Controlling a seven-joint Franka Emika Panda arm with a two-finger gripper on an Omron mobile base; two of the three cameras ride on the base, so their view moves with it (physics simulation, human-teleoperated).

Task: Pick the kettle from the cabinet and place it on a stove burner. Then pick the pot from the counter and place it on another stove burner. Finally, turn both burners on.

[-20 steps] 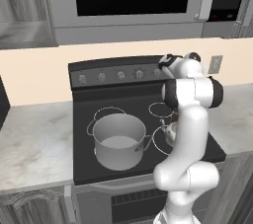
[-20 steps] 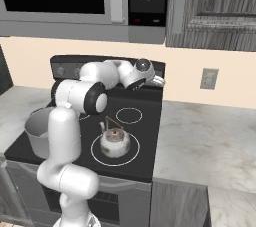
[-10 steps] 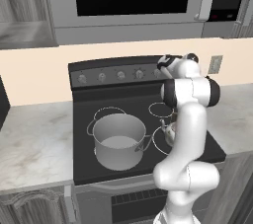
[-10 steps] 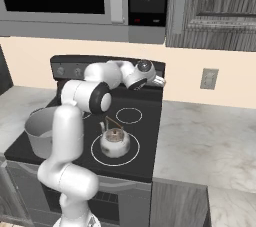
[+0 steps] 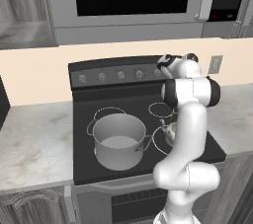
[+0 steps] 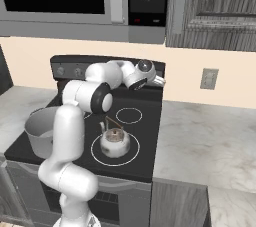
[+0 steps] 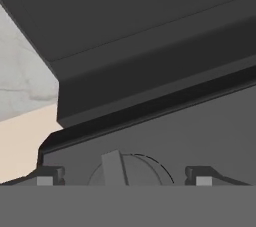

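Kitchen setup's pretty standard: black glass cooktop [image 5: 197, 141] set into a pale marbled tabletop [image 6: 210, 141], microwave [image 5: 128, 1] overhead. Both vessels are already parked on burners, the pot [image 5: 118, 141] near-left and the little kettle [image 6: 114, 140] near-right inside its white ring. So what's left is the knobs.

The gripper [image 7: 125, 177] is up at the far back panel, right end, with a knob [image 7: 127, 170] sitting between its two fingers [image 7: 47, 177]. They look spread wider than the knob, not obviously pinching it yet, though the hand view cuts it off low so contact is hard to call.

Handling-wise it's likely a small rigid dial with a raised ridge; smooth, so probably slippery. Best bet is squeezing across that ridge, then twisting.
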